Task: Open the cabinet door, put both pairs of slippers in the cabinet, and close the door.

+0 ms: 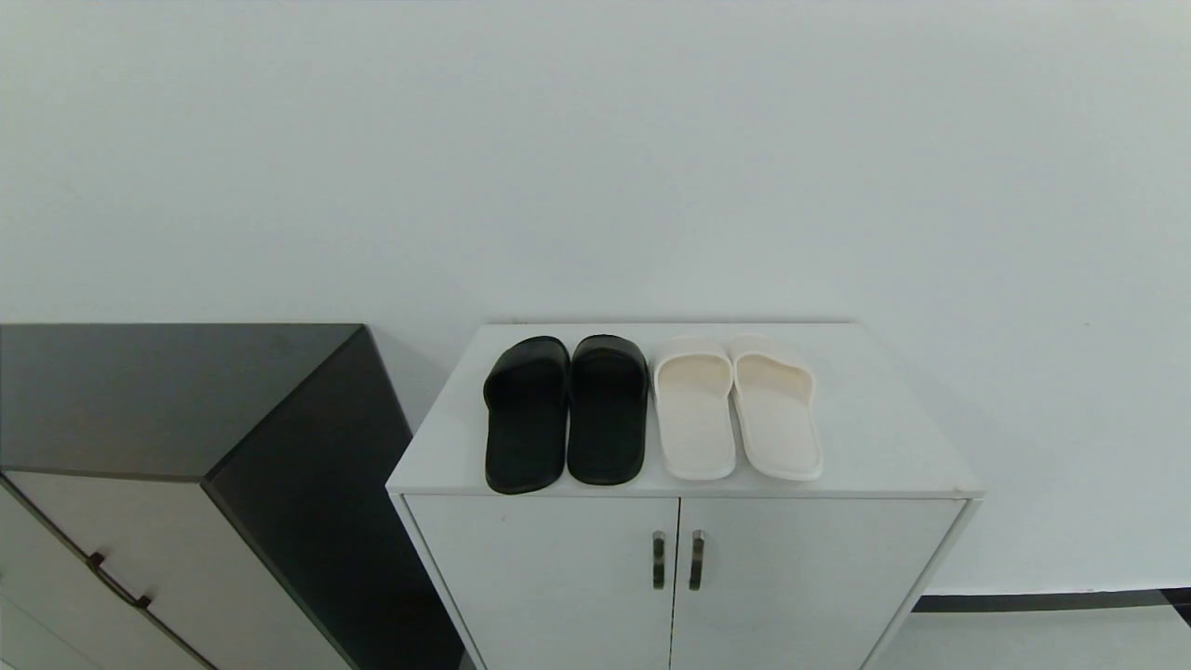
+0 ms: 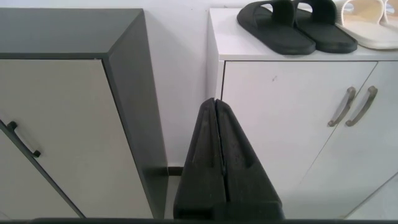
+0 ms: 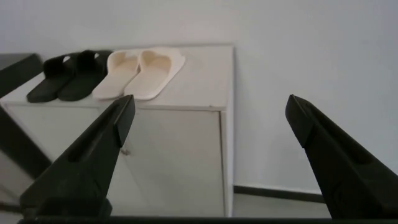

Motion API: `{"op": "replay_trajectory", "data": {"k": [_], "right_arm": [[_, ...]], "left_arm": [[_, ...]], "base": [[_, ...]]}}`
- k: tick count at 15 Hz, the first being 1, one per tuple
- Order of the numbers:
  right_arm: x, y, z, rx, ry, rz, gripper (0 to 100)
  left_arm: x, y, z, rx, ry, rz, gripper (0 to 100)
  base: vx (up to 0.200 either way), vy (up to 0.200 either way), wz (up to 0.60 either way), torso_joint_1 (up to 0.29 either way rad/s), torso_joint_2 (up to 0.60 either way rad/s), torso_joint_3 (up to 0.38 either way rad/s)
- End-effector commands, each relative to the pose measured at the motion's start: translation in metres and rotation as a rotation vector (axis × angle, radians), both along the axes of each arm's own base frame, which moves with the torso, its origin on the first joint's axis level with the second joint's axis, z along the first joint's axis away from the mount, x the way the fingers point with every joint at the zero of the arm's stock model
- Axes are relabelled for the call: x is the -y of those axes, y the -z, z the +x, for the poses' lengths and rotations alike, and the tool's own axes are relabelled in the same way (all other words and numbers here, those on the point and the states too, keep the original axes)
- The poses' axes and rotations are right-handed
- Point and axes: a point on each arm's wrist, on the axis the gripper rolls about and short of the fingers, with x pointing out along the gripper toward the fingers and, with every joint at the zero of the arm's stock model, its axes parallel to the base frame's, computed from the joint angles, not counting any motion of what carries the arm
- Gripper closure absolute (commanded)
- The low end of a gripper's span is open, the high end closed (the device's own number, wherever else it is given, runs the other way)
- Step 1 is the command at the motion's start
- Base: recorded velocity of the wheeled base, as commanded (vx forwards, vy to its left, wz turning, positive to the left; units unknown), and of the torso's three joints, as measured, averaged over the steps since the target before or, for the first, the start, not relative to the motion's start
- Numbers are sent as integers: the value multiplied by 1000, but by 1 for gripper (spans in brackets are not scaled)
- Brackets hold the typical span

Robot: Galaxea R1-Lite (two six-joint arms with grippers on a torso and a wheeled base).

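Note:
A white cabinet (image 1: 558, 577) stands against the wall with both doors closed and two metal handles (image 1: 676, 559) at the middle seam. On its top lie a black pair of slippers (image 1: 565, 412) and, to their right, a cream pair of slippers (image 1: 737, 407). In the left wrist view my left gripper (image 2: 217, 106) is shut with nothing in it, low and to the left of the cabinet (image 2: 292, 118), near its left door. My right gripper (image 3: 211, 106) is open wide and empty, off to the right of the cabinet (image 3: 180, 162), level with its top.
A dark cabinet (image 1: 177, 400) with pale doors and a dark handle (image 1: 116, 582) stands close on the left, with a narrow gap between it and the white cabinet. A plain wall is behind. Bare floor (image 1: 1042, 637) lies to the right.

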Motion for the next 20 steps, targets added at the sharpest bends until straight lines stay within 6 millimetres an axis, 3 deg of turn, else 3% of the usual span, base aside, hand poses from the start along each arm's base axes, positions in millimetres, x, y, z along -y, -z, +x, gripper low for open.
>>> {"op": "replay_trajectory", "data": {"k": [1, 4, 7, 11, 16, 20], "right_arm": [[-7, 12, 63, -269, -144, 15, 0], [-35, 6, 114, -302, -256, 34, 0], [-88, -8, 135, -293, -332, 109, 0], [-121, -26, 162, -291, -354, 122, 0], [-157, -23, 195, -309, -243, 88, 0], [-195, -12, 235, -309, -90, 48, 0]], "left_arm": [[0, 0, 0, 0, 0, -1, 100], [0, 0, 0, 0, -1, -2, 100], [0, 0, 0, 0, -3, -1, 100], [0, 0, 0, 0, 0, 4, 100], [0, 0, 0, -3, 3, 13, 100], [0, 0, 0, -1, 5, 13, 100]], "base": [[0, 0, 0, 0, 0, 0], [0, 0, 0, 0, 0, 0], [0, 0, 0, 0, 0, 0], [0, 0, 0, 0, 0, 0], [0, 0, 0, 0, 0, 0], [0, 0, 0, 0, 0, 0]]}}
